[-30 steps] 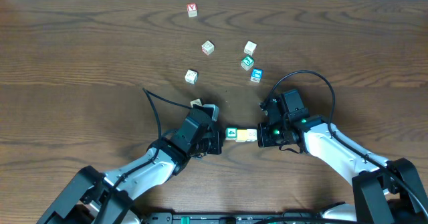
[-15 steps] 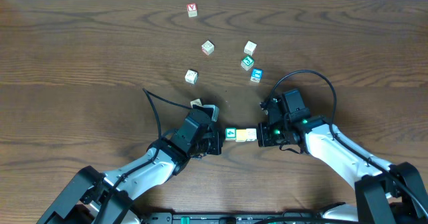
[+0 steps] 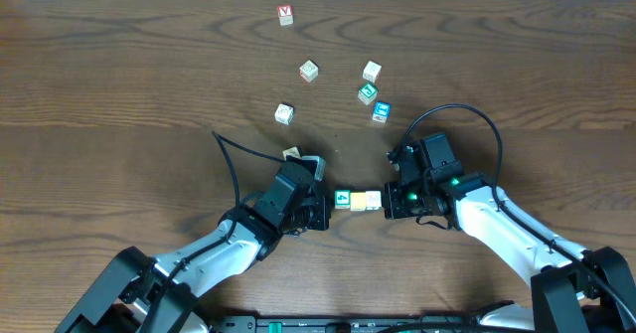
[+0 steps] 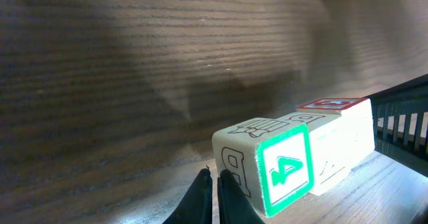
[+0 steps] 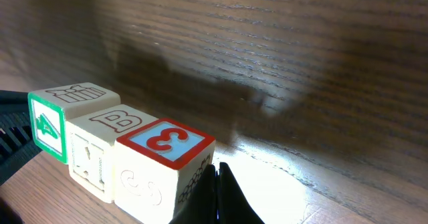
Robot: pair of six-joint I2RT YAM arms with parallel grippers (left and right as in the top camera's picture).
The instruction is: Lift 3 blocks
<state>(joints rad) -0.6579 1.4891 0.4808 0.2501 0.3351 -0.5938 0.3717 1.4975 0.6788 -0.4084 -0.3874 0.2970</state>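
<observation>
Three blocks lie end to end in a row between my two grippers. The green-rimmed block (image 3: 343,198) (image 4: 286,168) bears a green 4, and the yellow middle block (image 3: 365,202) (image 5: 99,146) shows a B. The pale block with the red-rimmed 3 (image 5: 164,165) (image 4: 336,105) is just left of my right gripper in the overhead view. My left gripper (image 4: 216,179) (image 3: 326,208) is shut, its tips against the green block's outer end. At the other end my right gripper (image 5: 217,172) (image 3: 390,202) is shut too and touches the red-marked block. Whether the row rests on the table I cannot tell.
Loose cubes are scattered further back: a red-marked one (image 3: 286,14), pale ones (image 3: 309,71) (image 3: 372,72) (image 3: 284,113), a teal-green one (image 3: 368,93) and a blue one (image 3: 381,111). Another cube (image 3: 291,154) peeks out beside my left arm. Black cables (image 3: 237,164) (image 3: 467,114) loop off both wrists.
</observation>
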